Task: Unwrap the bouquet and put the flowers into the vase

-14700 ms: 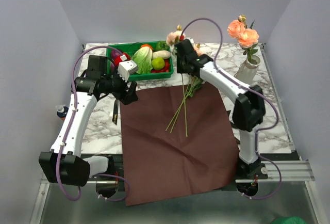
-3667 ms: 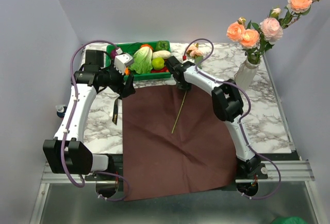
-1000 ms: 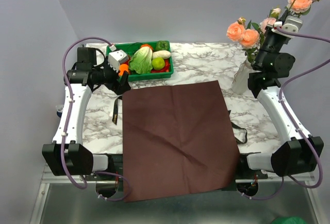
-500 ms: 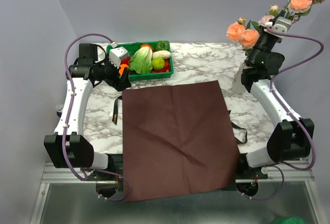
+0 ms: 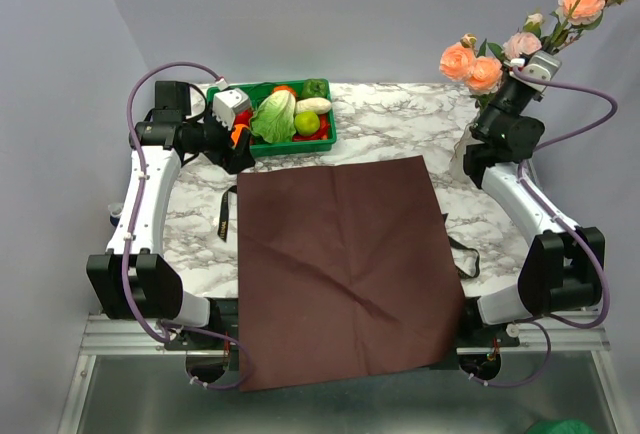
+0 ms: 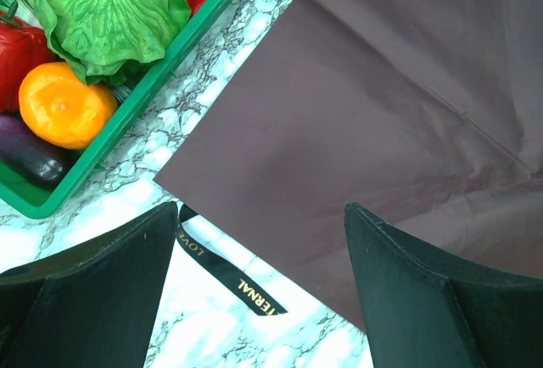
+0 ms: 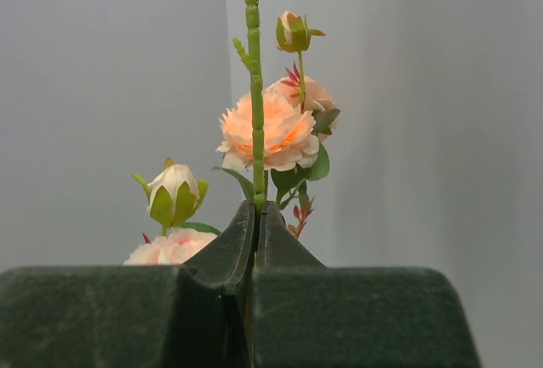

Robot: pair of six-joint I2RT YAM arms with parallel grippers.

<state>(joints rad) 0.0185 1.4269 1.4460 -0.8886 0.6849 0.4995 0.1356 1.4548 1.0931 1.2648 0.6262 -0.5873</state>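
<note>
The bouquet is apart. Its dark red paper [image 5: 340,254] lies flat on the table, with the black ribbon [image 5: 224,216] beside its left edge. The off-white vase [image 5: 461,157] stands at the back right, half hidden by my right arm, and peach flowers [image 5: 470,64] rise from it. My right gripper [image 5: 527,72] is raised above the vase, shut on a thin green flower stem [image 7: 253,63]. More blooms [image 7: 267,131] show behind the stem. My left gripper [image 6: 261,215] hangs open and empty over the paper's back left corner [image 6: 382,114] and the ribbon [image 6: 246,287].
A green tray [image 5: 325,139] of vegetables stands at the back, just beyond my left gripper. In the left wrist view its corner [image 6: 148,92] holds lettuce [image 6: 102,3] and an orange [image 6: 64,103]. A second black strip [image 5: 462,252] lies right of the paper. The side wall stands close behind the vase.
My right arm has swung outward and brought the held flower well right and higher, toward the vase. The left arm has hardly moved.
</note>
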